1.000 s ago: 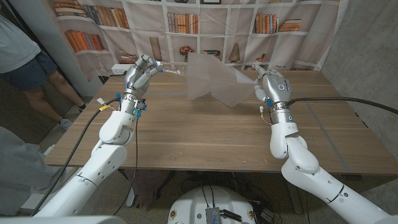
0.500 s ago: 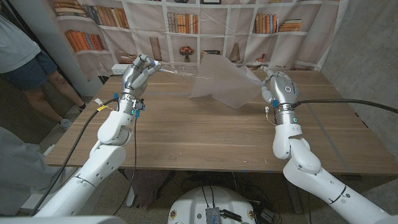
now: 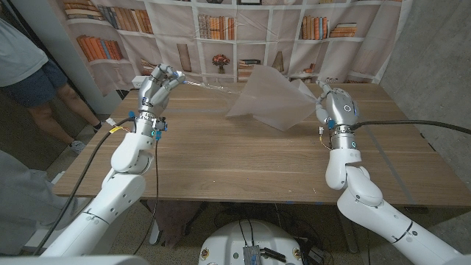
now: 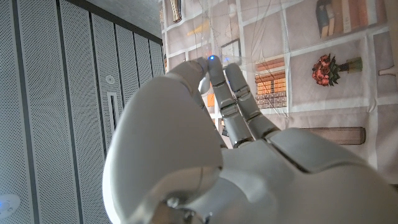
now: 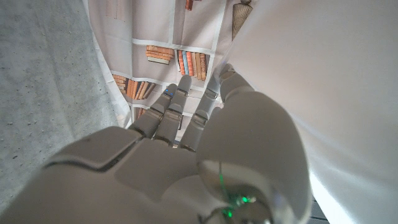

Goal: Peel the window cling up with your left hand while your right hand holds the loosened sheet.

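Left robot hand (image 3: 157, 79) pinching clear window cling (image 3: 210, 86), right robot hand (image 3: 333, 104) holding frosted sheet (image 3: 268, 99) above bare table (image 3: 243, 165)

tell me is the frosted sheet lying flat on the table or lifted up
Lifted. The translucent frosted sheet hangs in the air above the wooden table, its corner held by the right hand, with a thin clear film stretching toward the left hand.

The frosted sheet (image 3: 266, 98) hangs raised between both hands, blocking the far middle; bare tabletop (image 3: 243, 158) lies free beneath and nearer.
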Robot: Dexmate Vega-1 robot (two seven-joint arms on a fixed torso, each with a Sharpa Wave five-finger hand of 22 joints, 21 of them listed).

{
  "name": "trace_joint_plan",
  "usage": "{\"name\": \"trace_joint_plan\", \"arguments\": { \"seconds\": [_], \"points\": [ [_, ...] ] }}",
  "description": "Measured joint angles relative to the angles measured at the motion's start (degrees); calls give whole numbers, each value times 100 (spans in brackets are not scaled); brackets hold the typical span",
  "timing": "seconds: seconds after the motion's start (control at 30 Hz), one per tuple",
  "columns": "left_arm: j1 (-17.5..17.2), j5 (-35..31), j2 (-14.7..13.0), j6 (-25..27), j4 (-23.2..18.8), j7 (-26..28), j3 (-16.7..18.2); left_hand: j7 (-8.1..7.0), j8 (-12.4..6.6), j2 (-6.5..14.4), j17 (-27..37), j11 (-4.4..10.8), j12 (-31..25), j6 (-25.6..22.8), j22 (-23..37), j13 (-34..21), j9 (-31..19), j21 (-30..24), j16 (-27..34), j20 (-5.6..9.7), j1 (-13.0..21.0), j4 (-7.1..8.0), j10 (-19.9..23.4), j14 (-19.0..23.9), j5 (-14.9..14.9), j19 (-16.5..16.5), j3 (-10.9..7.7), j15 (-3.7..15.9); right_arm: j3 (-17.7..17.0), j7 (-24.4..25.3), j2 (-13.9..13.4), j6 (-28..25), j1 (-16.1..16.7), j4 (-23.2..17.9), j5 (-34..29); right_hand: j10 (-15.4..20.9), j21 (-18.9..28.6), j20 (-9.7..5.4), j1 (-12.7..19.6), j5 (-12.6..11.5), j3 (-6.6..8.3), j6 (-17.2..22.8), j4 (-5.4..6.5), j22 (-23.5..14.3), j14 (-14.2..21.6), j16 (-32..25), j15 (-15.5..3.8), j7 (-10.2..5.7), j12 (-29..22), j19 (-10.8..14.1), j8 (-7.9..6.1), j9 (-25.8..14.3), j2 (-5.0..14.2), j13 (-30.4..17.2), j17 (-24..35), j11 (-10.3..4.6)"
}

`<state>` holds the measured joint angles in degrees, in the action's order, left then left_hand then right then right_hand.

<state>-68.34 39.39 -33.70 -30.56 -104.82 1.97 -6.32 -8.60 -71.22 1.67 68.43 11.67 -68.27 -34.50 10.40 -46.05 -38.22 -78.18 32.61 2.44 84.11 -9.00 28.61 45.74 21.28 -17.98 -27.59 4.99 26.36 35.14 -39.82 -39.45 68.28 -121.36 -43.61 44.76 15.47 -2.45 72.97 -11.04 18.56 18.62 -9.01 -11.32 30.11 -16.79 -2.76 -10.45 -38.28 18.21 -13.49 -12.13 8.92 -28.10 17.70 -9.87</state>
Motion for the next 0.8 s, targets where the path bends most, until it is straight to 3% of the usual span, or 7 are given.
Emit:
{"name": "trace_joint_plan", "arguments": {
  "seconds": [0.8],
  "points": [
    [-261,-94,-42,-110,-195,76,322,0,-22,0,1,0,0,0,0,1,1,20,-24,0,0,0,0,1,29,0,0,-2,-198,331,83,-205,47,260,777,-1,29,10,47,19,0,31,0,-29,44,0,-23,-30,-8,9,0,1,16,0,27,-1]
  ]
}}
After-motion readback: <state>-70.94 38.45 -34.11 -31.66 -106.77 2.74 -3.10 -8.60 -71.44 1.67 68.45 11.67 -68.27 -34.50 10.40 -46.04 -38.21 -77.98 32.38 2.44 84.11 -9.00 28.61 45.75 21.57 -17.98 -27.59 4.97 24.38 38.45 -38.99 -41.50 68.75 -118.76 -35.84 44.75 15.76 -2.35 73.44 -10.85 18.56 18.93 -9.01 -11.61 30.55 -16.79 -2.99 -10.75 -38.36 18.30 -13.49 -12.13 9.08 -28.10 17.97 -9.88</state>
